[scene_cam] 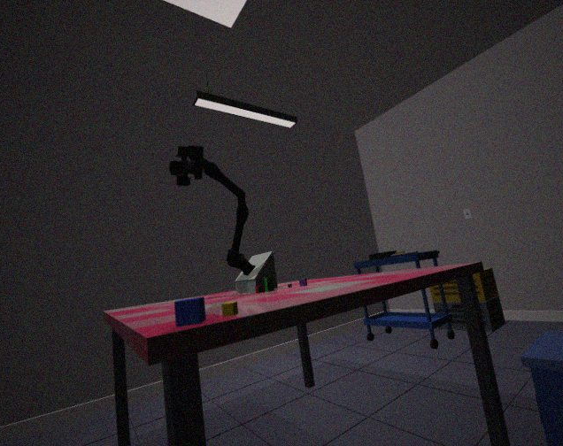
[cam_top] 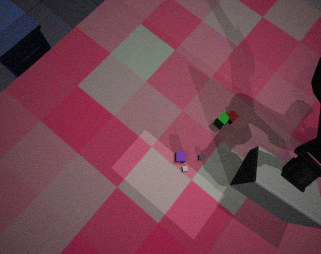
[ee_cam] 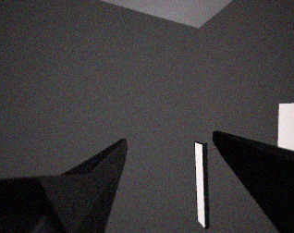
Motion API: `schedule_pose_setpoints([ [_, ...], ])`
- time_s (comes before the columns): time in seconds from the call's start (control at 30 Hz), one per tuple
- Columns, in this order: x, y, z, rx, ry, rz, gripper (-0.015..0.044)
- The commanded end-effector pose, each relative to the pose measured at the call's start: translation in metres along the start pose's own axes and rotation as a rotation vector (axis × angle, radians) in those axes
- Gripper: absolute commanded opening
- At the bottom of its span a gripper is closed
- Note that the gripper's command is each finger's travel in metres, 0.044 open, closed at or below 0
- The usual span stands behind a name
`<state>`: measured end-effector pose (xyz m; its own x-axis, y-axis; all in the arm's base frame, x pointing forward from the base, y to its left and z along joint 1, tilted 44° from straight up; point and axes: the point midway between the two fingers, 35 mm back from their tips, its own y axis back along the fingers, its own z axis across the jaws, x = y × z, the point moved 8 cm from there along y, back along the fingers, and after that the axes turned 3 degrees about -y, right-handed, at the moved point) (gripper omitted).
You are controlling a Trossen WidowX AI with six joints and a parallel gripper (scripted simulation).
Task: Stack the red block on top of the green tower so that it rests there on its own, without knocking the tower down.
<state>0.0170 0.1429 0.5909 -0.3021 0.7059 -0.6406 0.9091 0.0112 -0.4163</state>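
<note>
The arm [scene_cam: 237,211] rises from a grey wedge-shaped base block [scene_cam: 260,272] near the centre of the exterior view and reaches high toward the upper left of the frame. Its gripper [scene_cam: 181,168] hangs well above the table [scene_cam: 291,307], far from every block. In the wrist view the two dark fingers stand wide apart with nothing between them; behind them only a wall and a bright ceiling lamp [ee_cam: 201,184] are seen.

In the top view the green tower [cam_top: 222,119] stands right of centre, upright, on the pink-and-grey checkered table surface. The red block [cam_top: 232,116] sits on the table just beside the tower, on its upper-right side; whether the two touch cannot be told. Both lie within the arm's shadow. In the exterior view they appear as small red and green marks at the foot of the base block.

Lower in the top view, near the centre, a purple block [cam_top: 180,156] rests on the table. A small white block [cam_top: 184,168] lies just below it and a small grey block [cam_top: 201,156] lies to its right, each apart from the others.

At the near left end of the table in the exterior view stand a blue block [scene_cam: 189,311] and, to its right, a smaller yellow block [scene_cam: 229,308]. A blue cart [scene_cam: 397,259] stands on the floor behind the table at the right.
</note>
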Motion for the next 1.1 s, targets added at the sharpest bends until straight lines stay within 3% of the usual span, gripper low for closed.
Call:
schedule_pose_setpoints([
  [0.0, 0.000, -0.001, 0.001, -0.003, -0.003, -0.003, 0.0426],
  [0.53, -0.055, -0.058, 0.103, -0.411, 0.020, -0.266, 0.0440],
  [1.07, -0.120, -0.030, 0.207, -0.786, 0.121, -0.591, 0.0440],
])
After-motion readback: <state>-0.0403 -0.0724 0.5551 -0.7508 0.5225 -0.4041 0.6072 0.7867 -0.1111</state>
